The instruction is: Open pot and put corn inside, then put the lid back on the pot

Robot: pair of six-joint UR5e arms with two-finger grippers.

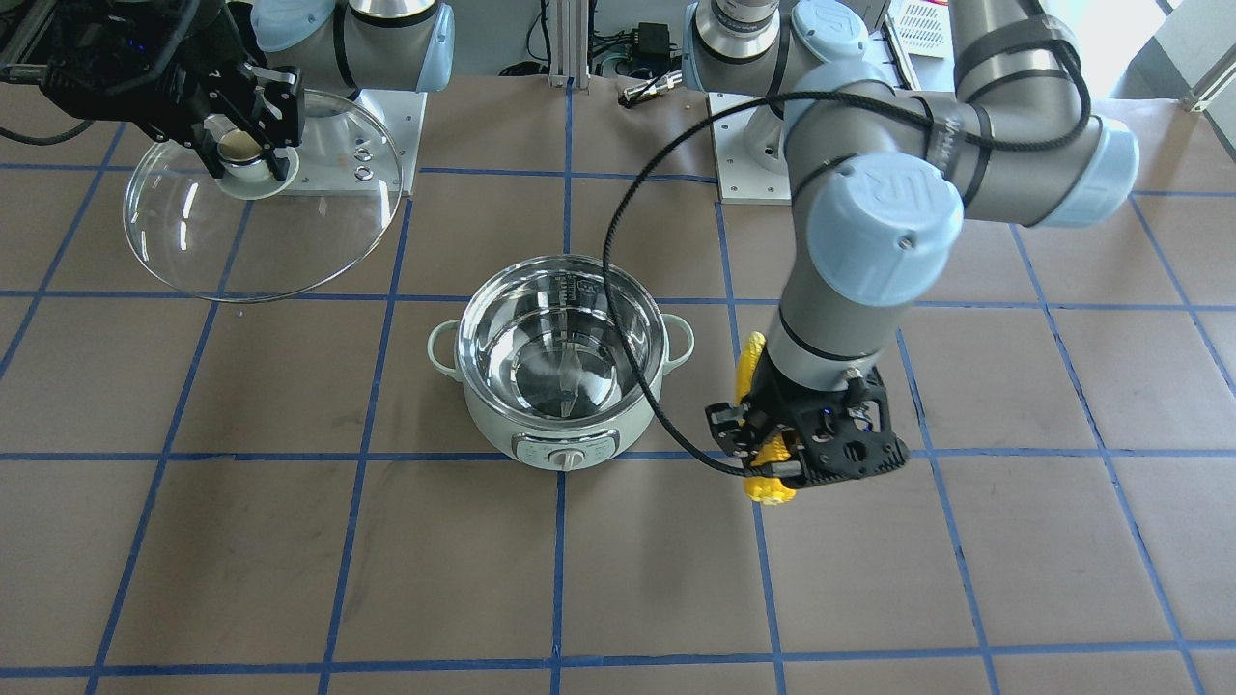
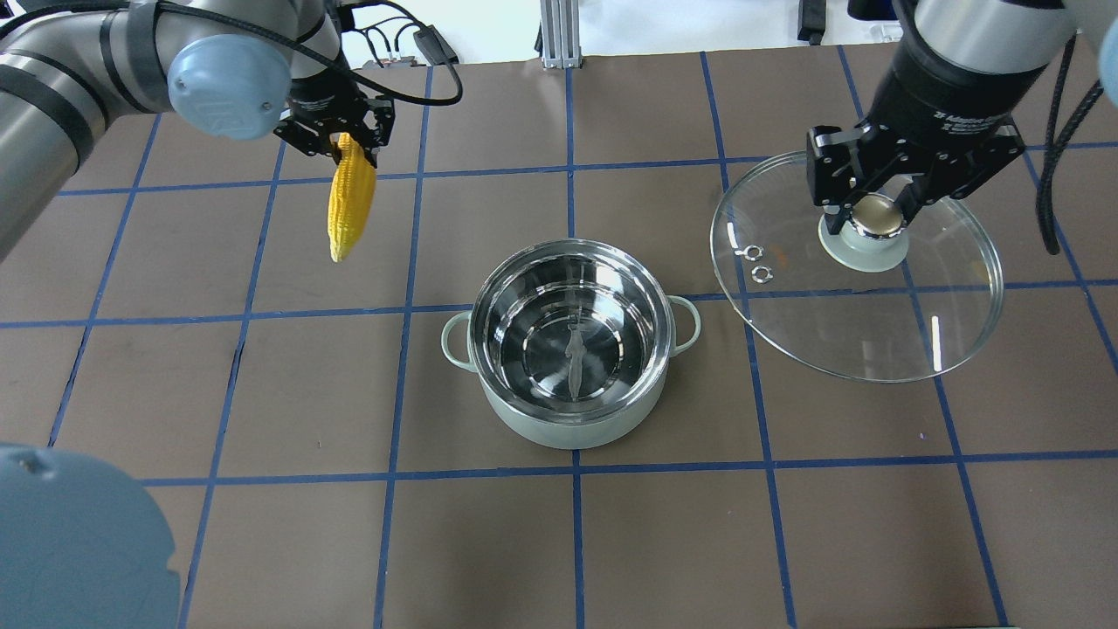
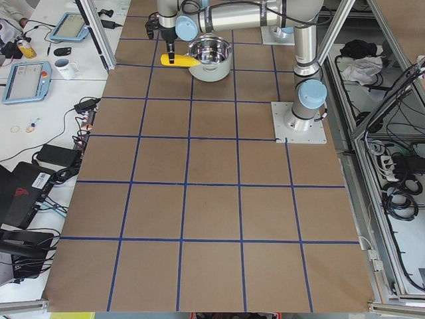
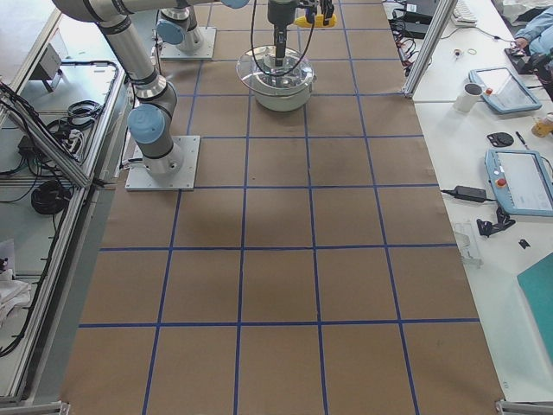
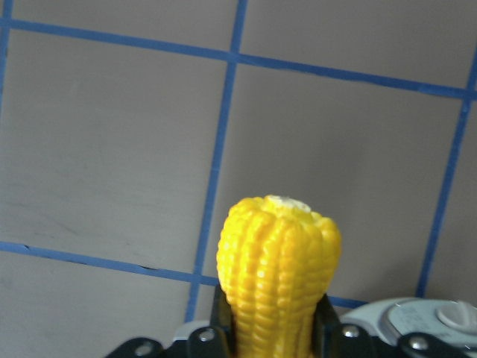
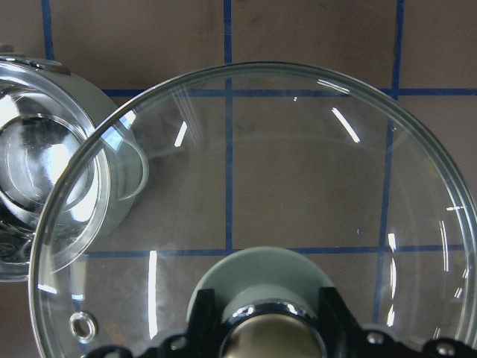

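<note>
Left pincer (image 2: 347,150): clamped on one end of the corn (image 2: 351,205), which is held about level in the air, well apart from the pot (image 2: 568,430), out on its left side.
Right pincer (image 2: 876,210): pinching the knob (image 2: 878,217) of the lid (image 2: 856,323), which is held about level above the bench (image 2: 262,393), beside the pot on its right.
Pot: open, steel interior bare, upright on the bench.

Hazards, as judged:
1. Corn is gripped at one end only. A quick swing could loosen it and drop it short of the pot.
2. Cob looks about as long as the pot is wide. Released upright or off-centre, it may bridge the rim or lean, and the lid would not seat.
3. Lid hangs about level from its knob alone. A slip puts glass on the bench.
4. Lid edge sits near the pot's right handle. Both arms converging over the pot risks contact.
</note>
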